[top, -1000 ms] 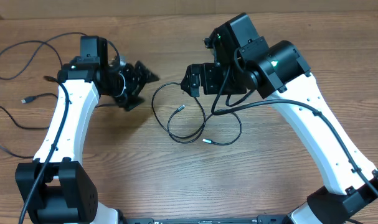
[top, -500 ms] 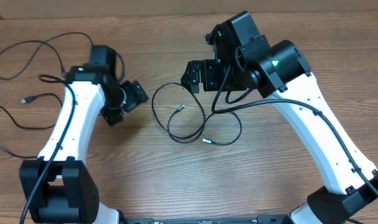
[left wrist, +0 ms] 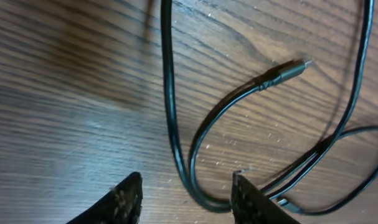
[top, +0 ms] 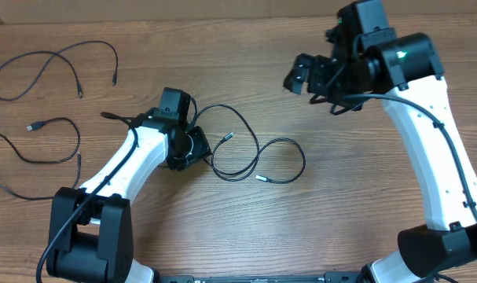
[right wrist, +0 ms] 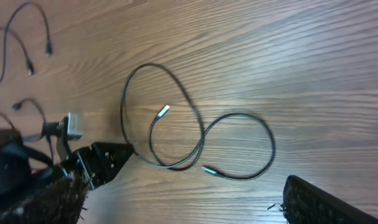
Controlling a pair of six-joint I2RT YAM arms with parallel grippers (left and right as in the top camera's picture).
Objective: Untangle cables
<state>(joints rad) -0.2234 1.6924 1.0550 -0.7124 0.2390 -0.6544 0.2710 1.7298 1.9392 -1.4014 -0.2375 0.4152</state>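
Left end effector (left wrist: 186, 186) is down low over the wooden desk (top: 340, 220), and its fingers (left wrist: 129, 199) straddle the left bend of the looped cable (top: 303, 163), so the black cord runs right through the gap. On the wrist cam there's bare wood between one finger and the cord. The other finger sits just beside the bottom of the bend, and I can't tell if it's actually touching. So the jaws are apart around the cord, not pinching it.

Right end effector (top: 297, 72) hangs up at the far right, well apart from the cord, with its fingers spread wide and nothing between them.

That looped cable lies flat around mid-desk and crosses over itself in a rough figure eight. One silver-tipped plug (top: 228, 136) lies inside the left loop. The other plug end (top: 261, 178) sits on the near side, where the right loop finishes.

Over on the left are two more thin black cords. The wavy cable (top: 34, 53) is at the far corner, and the curled cable (top: 78, 141) lies a bit nearer, with a small connector (top: 31, 126) on its end. Both are well apart from the figure eight.
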